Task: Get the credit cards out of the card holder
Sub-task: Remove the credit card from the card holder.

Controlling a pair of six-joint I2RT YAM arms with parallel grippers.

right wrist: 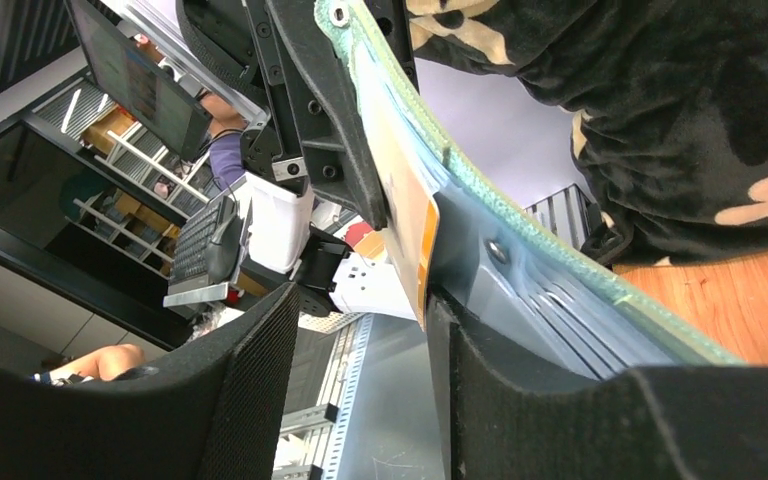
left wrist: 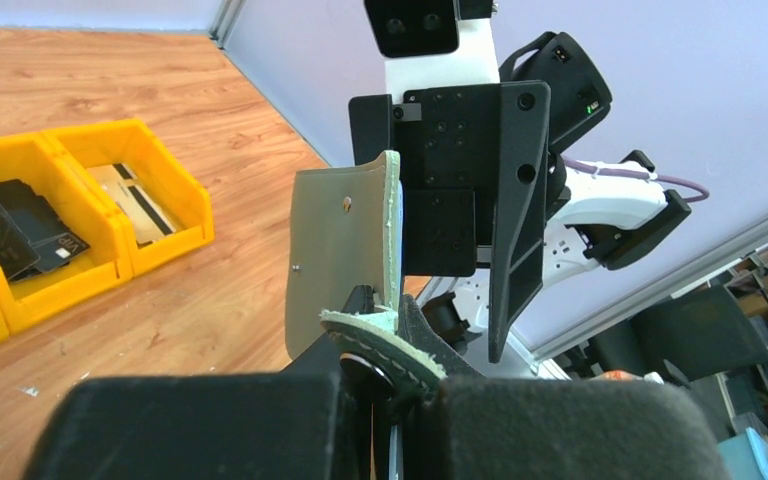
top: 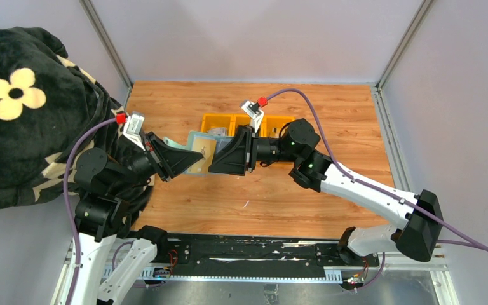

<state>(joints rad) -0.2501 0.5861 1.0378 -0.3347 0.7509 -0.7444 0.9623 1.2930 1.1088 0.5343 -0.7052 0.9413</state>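
Nearest the lens, dark padded fingers of the left end effector, clenched on the lower flap of the card holder. Held clear of the table and spread open, upper flap upright, pale inner side turned toward the right arm. Presumably so as to offer the pockets edge-on and brace against the pull.

Opposite, right end effector released, jaws straddling a beige card seated in its pocket. Orange-edged end poking out, close against one finger, apart from the other. No grip on it yet, by the look of it.

Behind, yellow tray on the table, with black cards in one compartment and a striped card in the next. Likely the drop-off.

Next: closing on the beige card and drawing straight along the pocket. Risk of the holder twisting or slipping in the left grip.
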